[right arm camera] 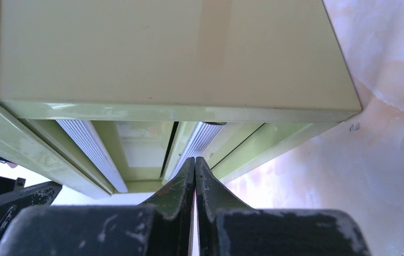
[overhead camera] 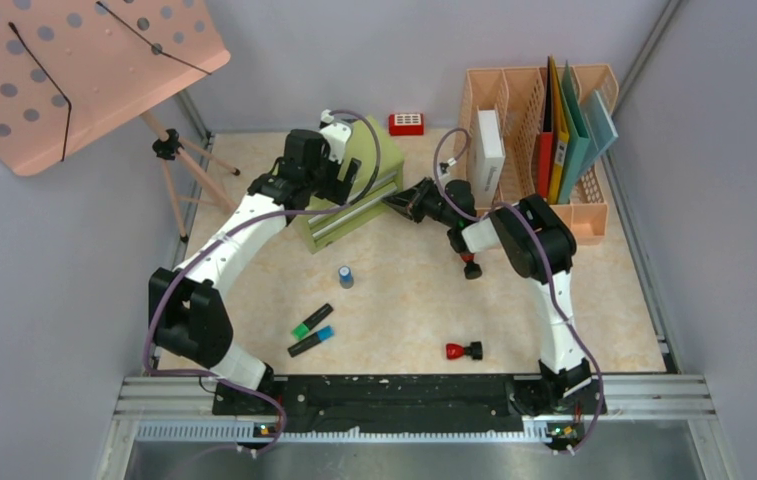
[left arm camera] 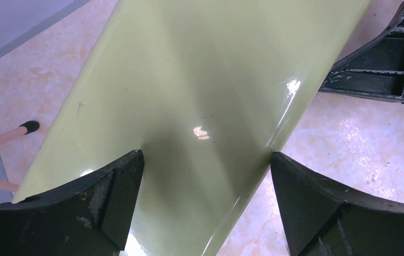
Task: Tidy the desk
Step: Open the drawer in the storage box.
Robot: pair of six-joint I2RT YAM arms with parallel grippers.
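Straddling the glossy olive-green drawer cabinet, the left gripper gapes wide in its wrist view. The right wrist view shows the right gripper clenched at the cabinet's drawers, the beige marbled desk beneath.

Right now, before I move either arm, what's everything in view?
desk: one, beige marbled, under everything
drawer cabinet: one, green, back centre
markers: two, black, green and blue ends, front left
stamps: two, red-black, one front right, one under right arm
cap: one, blue, centre
keypad: one, red, back wall
file rack: one, peach, back right
folders: four, red, yellow, teal, pale blue, in rack
box: one, white, in rack
perforated board: one, peach, on stand, back left
left gripper: one, black, open over cabinet
right gripper: one, black, shut at drawer front
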